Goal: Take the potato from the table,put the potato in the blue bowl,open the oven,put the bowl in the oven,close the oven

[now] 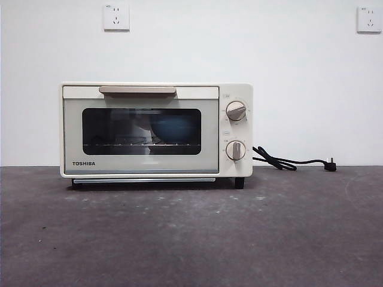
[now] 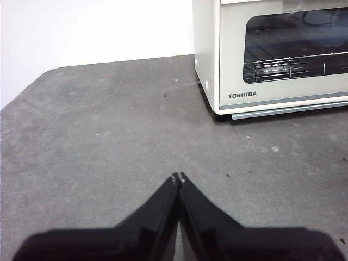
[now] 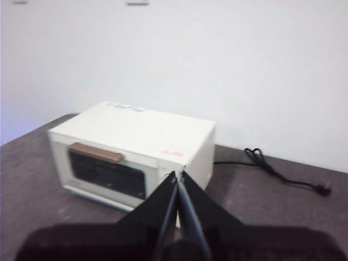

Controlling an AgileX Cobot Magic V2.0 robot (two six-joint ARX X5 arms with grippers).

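Observation:
The cream-white oven (image 1: 155, 130) stands on the dark grey table (image 1: 191, 239) with its glass door shut. Through the glass the blue bowl (image 1: 172, 128) rests on the wire rack inside. The potato is hidden. My left gripper (image 2: 178, 177) is shut and empty, low over the table, short of the oven's front corner (image 2: 272, 60). High above and back from the oven (image 3: 130, 155), my right gripper (image 3: 177, 175) is shut with nothing in it. Neither gripper shows in the front view.
A black cord (image 1: 287, 161) with its plug lies on the table to the right of the oven, also seen as the cord (image 3: 283, 174) in the right wrist view. Two wall sockets (image 1: 116, 17) sit high on the white wall.

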